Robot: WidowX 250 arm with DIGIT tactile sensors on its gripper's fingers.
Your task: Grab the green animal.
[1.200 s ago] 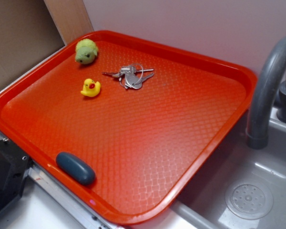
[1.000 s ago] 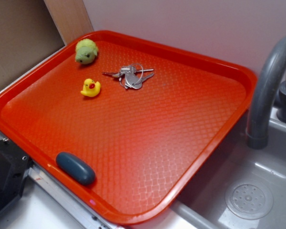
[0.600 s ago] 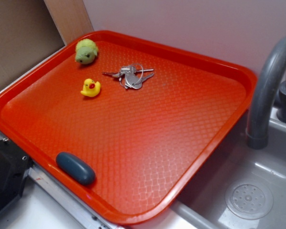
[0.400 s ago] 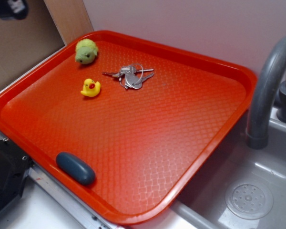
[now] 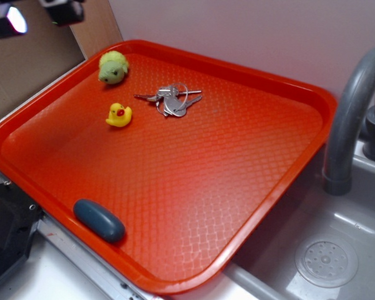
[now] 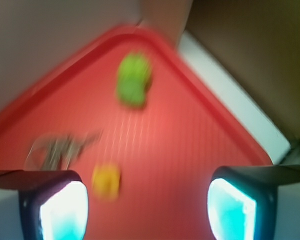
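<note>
**Tool above the tray's far corner, toy untouched**

Here, from outside, the green animal (image 5: 112, 67) lies in the far left corner of the red tray (image 5: 175, 175), with a yellow duck (image 5: 119, 115) and keys (image 5: 170, 100) near it. The tool (image 5: 34, 14) hangs at the top left, fingers apart. The wrist view is blurred; the green animal (image 6: 133, 80) seems well ahead of the spread fingers (image 6: 65, 210).

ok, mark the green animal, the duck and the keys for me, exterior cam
green animal (image 5: 113, 67), exterior view, on its fuzzy body near the tray's far corner.
duck (image 5: 119, 115), exterior view, on its yellow body beside the red spot.
keys (image 5: 170, 100), exterior view, on the middle of the bunch.
</note>
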